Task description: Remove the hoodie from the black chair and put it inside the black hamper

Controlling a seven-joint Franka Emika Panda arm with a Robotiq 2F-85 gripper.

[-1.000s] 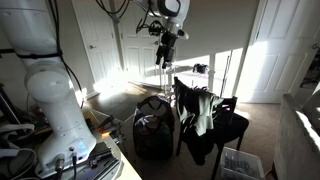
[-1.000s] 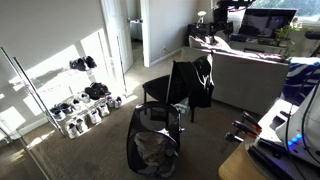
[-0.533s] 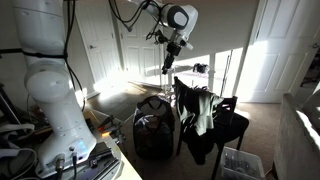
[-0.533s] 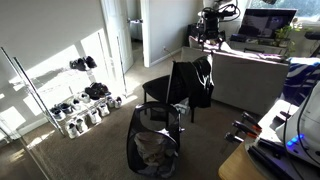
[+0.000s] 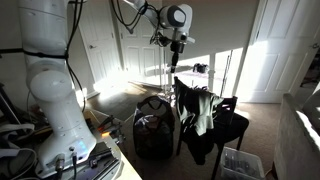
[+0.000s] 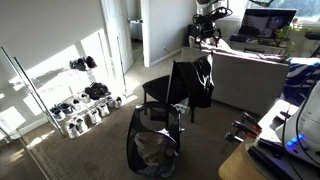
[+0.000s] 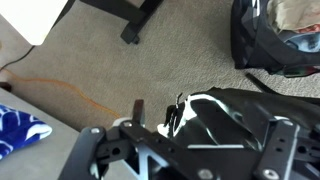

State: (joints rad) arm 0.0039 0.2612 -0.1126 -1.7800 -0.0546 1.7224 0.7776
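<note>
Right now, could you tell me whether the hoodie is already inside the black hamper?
No, the hoodie hangs over the backrest of the black chair, outside the black hamper.

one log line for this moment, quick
phase: pre-grasp | gripper: jaws open, empty, just above hoodie | hoodie: draped on black chair back | black hamper: upright beside chair

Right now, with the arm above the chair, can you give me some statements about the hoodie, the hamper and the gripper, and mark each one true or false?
1. The hoodie hangs on the black chair. True.
2. The gripper is shut on the hoodie. False: it is open, holds nothing and hovers above the chair's backrest.
3. The black hamper stands on the floor beside the chair. True.
4. The hamper is empty. False: pale fabric already lies inside it.
</note>
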